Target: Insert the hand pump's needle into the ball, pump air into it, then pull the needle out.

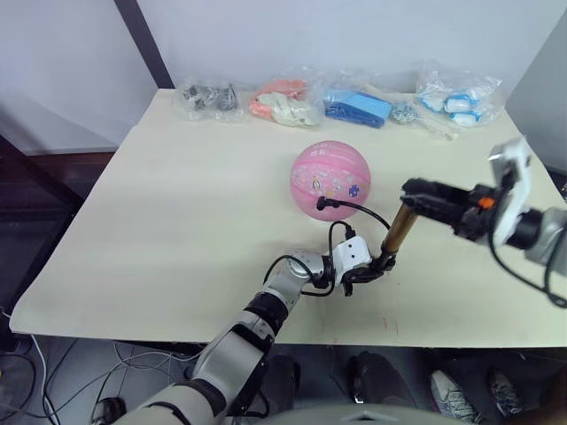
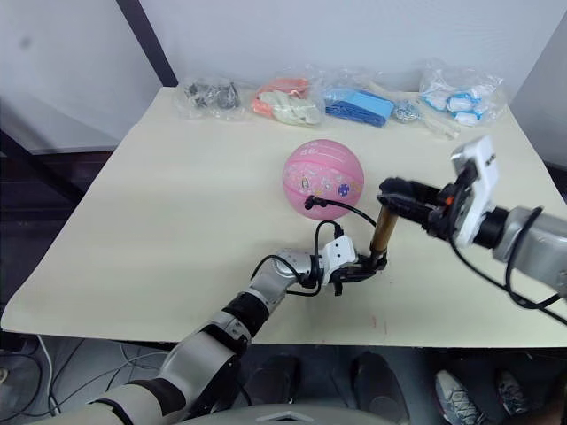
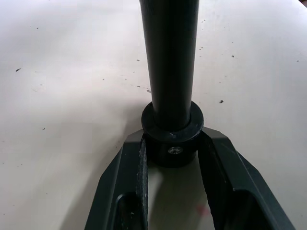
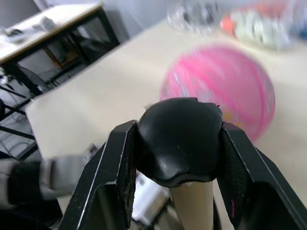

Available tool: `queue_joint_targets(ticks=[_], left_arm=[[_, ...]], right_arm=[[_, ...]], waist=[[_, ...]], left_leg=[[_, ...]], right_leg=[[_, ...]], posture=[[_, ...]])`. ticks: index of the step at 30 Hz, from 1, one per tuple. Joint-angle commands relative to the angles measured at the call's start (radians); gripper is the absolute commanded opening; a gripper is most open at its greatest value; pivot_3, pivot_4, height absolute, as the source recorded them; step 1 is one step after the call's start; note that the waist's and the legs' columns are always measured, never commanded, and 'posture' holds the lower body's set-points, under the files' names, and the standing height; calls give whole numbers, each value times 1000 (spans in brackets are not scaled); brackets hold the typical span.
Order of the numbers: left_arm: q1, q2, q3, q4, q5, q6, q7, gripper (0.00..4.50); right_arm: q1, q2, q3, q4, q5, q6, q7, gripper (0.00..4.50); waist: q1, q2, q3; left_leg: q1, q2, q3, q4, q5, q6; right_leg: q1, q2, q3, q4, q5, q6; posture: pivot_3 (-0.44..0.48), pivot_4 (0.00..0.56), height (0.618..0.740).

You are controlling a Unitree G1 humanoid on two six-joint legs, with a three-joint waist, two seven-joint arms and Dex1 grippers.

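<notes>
You see the round pink ball (image 1: 330,179) on the tabletop; the brass hand pump (image 1: 398,229) stands tilted beside it, hose arching to the ball.

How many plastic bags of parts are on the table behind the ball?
5, in a row along the table's far edge: grey parts bag far left, orange-white bag, blue bag, small clear bag, blue-white bag far right. None look hidden.

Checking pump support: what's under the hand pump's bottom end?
The left hand clamps the hand pump at its black bottom cap, just above the table. Whether the cap touches the table is hidden.
</notes>
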Motion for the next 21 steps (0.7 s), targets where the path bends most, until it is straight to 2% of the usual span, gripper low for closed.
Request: queue_joint_targets(ticks=[1, 6, 12, 16, 21], left_arm=[[48, 32, -34, 72, 51, 44, -7, 1015], [48, 33, -34, 71, 51, 45, -9, 1015], [48, 34, -35, 65, 48, 50, -11, 1015], [46, 34, -36, 64, 46, 52, -10, 1015], [47, 36, -35, 58, 44, 55, -10, 1015]], right_arm=[[-86, -79, -139, 16, 131, -14, -69, 1725], [-169, -147, -142, 52, 232, -19, -125, 1724], [-217, -177, -116, 64, 290, -21, -160, 1724], [-134, -142, -86, 29, 250, -10, -156, 1724], [45, -40, -28, -22, 135, -33, -134, 1724]], waist=[[0, -1, 1], [0, -1, 2], [1, 1, 7], [1, 1, 7], [0, -5, 3]], left_leg=[[0, 0, 0, 0, 0, 0], [0, 0, 1, 0, 0, 0], [-6, 0, 0, 1, 0, 0], [-8, 1, 0, 1, 0, 0], [-6, 1, 0, 2, 0, 0]], right_leg=[[0, 0, 0, 0, 0, 0], [0, 0, 0, 0, -1, 2], [-5, -1, 0, 0, 1, -1], [-7, -1, 0, 1, 1, -1], [-5, 0, -1, 1, 1, -1]], posture=[[0, 150, 740], [0, 150, 740], [0, 150, 740], [0, 150, 740], [0, 150, 740]])
